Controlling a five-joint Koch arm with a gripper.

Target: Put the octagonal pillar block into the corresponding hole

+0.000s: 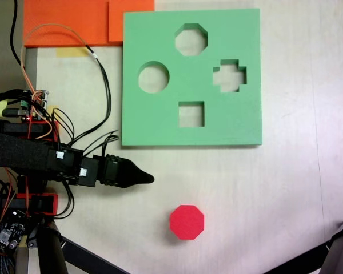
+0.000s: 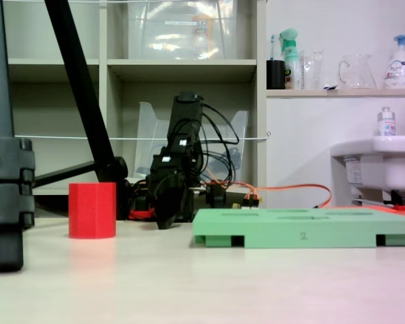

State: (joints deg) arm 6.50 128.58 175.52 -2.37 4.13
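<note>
In the top-down fixed view we see the red block standing on the pale worktop toward six o'clock, apart from everything else, while the green board lies toward twelve o'clock with four cutouts: a round one, a cross, a square and the eight-sided hole nearest the far edge. Our pincer comes in from nine o'clock, its dark tip pointing toward three o'clock and sitting up and to the left of the block, near it but not touching; it holds nothing, and since the jaws read as a single point we cannot tell whether they are parted or closed. In the low fixed view the block stands upright at nine o'clock, the board lies flat at four o'clock, and the pincer hangs low between them. We judge the step in hand to be the reach and grasp. To do it well we should open wide, come down over the block from above, and close on two opposite flat faces rather than on corners, so the foam stays square in the grip. We should grip lightly, since foam squashes, and keep the block's turn in mind so its sides can line up with the hole.
</note>
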